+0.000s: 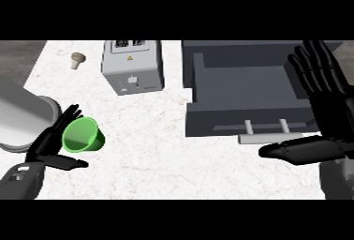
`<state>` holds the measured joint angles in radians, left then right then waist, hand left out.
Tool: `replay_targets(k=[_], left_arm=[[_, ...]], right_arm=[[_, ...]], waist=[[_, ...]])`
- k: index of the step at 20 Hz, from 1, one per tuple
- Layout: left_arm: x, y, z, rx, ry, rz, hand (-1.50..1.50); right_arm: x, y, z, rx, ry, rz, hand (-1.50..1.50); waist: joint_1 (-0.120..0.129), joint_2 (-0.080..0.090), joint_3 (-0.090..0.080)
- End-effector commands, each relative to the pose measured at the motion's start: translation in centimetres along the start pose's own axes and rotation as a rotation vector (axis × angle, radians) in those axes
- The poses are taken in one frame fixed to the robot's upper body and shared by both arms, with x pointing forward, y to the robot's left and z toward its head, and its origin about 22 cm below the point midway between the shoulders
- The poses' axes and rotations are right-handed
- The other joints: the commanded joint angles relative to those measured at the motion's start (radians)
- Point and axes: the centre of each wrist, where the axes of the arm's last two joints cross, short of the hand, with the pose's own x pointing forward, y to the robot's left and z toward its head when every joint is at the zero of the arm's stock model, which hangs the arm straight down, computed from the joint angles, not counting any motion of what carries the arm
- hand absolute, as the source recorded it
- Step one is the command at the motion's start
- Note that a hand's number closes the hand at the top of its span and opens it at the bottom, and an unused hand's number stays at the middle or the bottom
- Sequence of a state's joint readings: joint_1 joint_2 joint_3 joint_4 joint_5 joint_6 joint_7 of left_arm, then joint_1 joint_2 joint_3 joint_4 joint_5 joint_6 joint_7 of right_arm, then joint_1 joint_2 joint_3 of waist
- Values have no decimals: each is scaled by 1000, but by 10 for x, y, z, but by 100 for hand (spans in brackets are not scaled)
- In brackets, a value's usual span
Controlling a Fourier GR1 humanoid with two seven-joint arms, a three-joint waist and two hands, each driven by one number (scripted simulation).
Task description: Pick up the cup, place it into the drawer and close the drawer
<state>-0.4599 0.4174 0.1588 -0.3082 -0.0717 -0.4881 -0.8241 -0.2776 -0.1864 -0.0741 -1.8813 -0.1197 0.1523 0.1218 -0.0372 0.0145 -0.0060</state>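
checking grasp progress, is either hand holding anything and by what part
Nothing is held yet. The left hand is open around the green cup, fingers behind its rim; the right hand is open, empty.

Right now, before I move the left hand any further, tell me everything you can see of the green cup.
The green cup is bright green and plain, plastic by its look, with no handle showing. It stands roughly upright on the white marbled counter, its open mouth facing up and its narrower base pointing down. It looks empty. The left hand's straight fingers stand against the rim's left side, the thumb reaching beneath; contact looks likely but is not certain. It is outside the open drawer.
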Motion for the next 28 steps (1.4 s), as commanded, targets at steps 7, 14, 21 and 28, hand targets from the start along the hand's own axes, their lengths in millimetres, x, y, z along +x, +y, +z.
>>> replay_targets(k=[7, 14, 21, 28], left_arm=[[-10, -6, 5, -70, -123, 102, -150], [-17, -30, -9, -109, -145, 104, -150], [-14, -34, -19, -144, -145, 195, -150], [-23, -61, -23, -117, -333, 120, 150]], right_arm=[[-6, -13, -3, -4, -7, 12, -150], [-3, -5, -5, 7, -6, 6, -150], [3, -13, -5, 6, -2, 3, -150], [-6, -13, -2, -9, 29, 24, -150]], waist=[[-3, 4, 0], [-11, 5, -2], [-20, 8, -3], [-4, 7, -3]])
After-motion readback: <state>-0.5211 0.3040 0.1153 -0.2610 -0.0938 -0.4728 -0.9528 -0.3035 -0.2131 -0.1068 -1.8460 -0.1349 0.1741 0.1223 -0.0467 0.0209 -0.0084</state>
